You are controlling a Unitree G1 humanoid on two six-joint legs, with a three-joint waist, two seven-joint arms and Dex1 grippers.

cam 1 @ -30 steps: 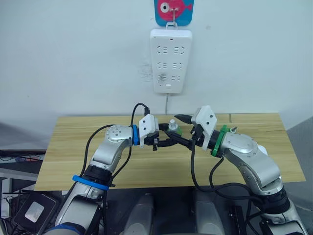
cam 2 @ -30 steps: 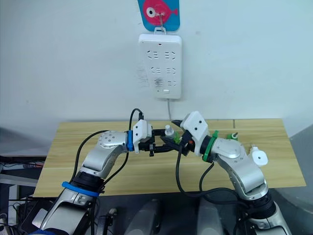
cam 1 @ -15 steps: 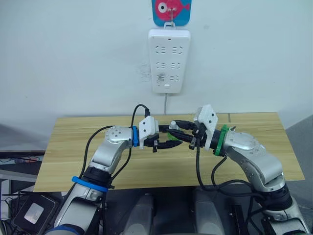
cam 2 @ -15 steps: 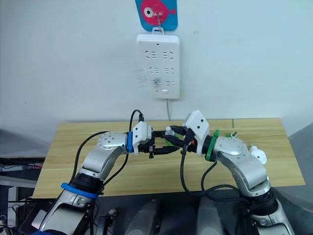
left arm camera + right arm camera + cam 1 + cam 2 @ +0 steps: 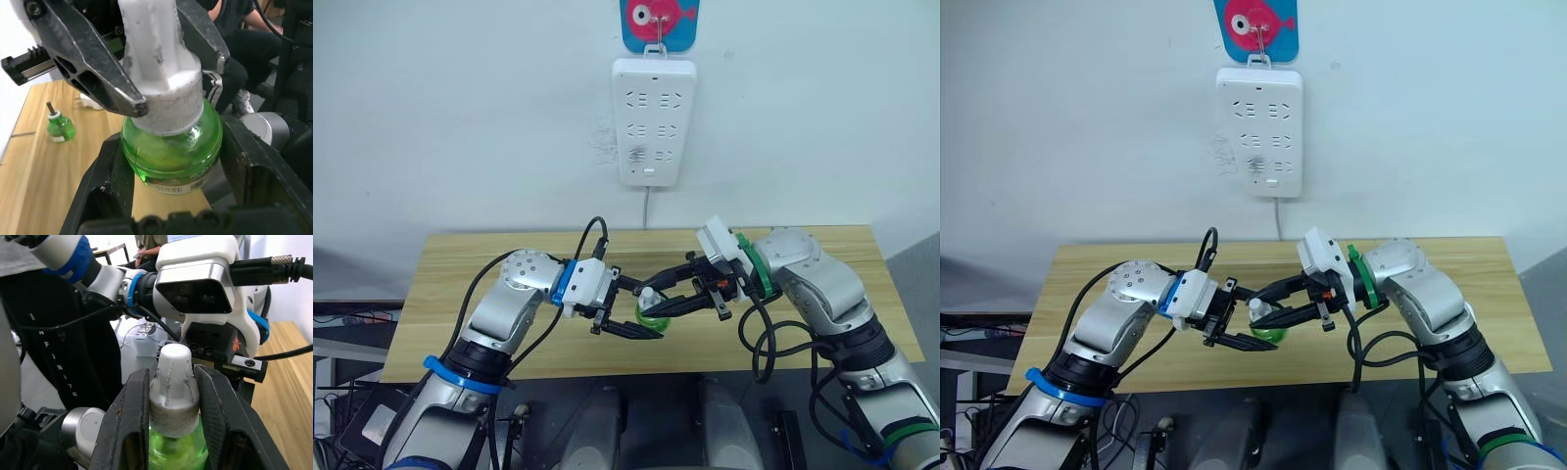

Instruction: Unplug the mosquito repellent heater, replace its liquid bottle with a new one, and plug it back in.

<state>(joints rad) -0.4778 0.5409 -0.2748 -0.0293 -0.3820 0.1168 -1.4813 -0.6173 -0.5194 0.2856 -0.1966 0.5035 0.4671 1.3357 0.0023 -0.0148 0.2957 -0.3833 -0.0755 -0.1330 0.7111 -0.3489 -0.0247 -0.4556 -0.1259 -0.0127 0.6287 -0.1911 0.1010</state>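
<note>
A green liquid bottle (image 5: 651, 317) with a white cap (image 5: 648, 295) hangs above the table's front edge. My left gripper (image 5: 646, 315) is shut on its green body (image 5: 171, 152). From the other side my right gripper (image 5: 656, 298) is shut on the white cap (image 5: 173, 382), with one finger (image 5: 93, 63) pressed to each side. A second small green bottle (image 5: 59, 128) stands on the table past the right arm. A small white thing (image 5: 90, 101) lies beside it, partly covered by a finger; I cannot tell if it is the heater.
A long white socket strip (image 5: 653, 122) hangs on the wall under a fish-shaped hook (image 5: 660, 22), its cable dropping behind the wooden table (image 5: 460, 284). Black cables loop from both wrists over the table's front.
The right gripper, open beside the bottle a second ago, has shut on the cap. Both arms have come up and toward the table's front with the bottle between them.
</note>
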